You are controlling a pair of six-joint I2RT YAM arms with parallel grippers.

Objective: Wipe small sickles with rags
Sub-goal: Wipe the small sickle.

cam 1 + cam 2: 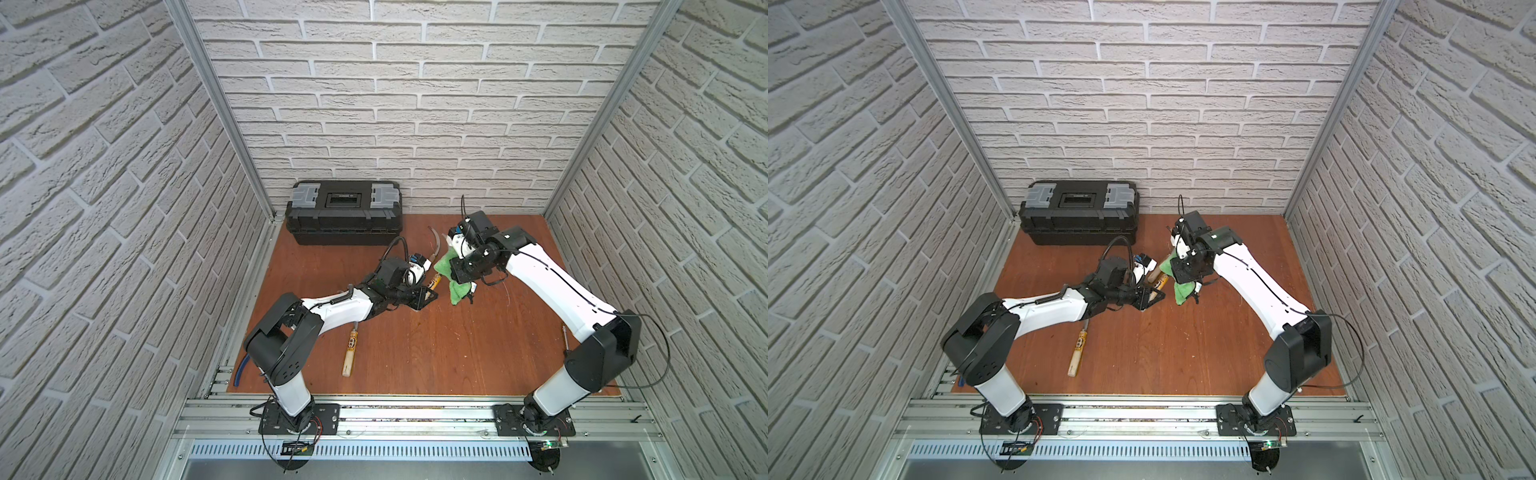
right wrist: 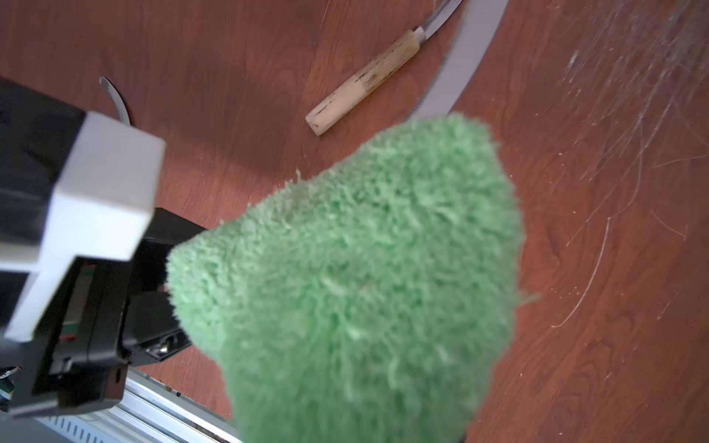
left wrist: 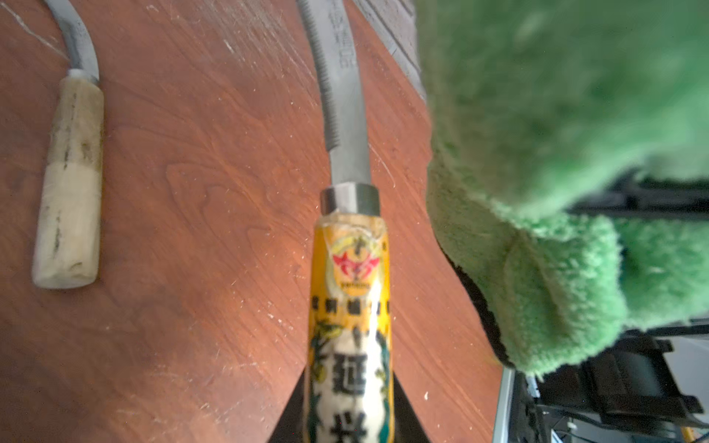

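Your left gripper (image 3: 349, 420) is pinched on the pale wooden handle of a small sickle with a yellow printed label (image 3: 351, 307). In the left wrist view you can see its dark fingers (image 3: 293, 418) pressed to either side of the handle. The grey serrated blade runs on from a metal collar, away from the camera. Your right gripper (image 1: 457, 275) is clamped on the green fluffy microfibre cloth (image 2: 356, 276), which hangs bunched from it above the reddish-brown wooden tabletop (image 1: 436, 357). The cloth sits just beside the held blade, and in the right wrist view it covers part of that blade; whether the two touch you cannot tell. Both grippers meet near the middle of the table, towards the back. A second small sickle with a plain, stained wooden handle (image 3: 69, 184) lies flat on the table just beside the held one, apart from it. A third small sickle with a dark printed label on its handle (image 1: 351, 349) lies nearer the front, its blade end hidden under your left arm (image 1: 336, 309). A closed black plastic toolbox with grey latches (image 1: 345, 212) stands against the back wall, well apart from the cloth.
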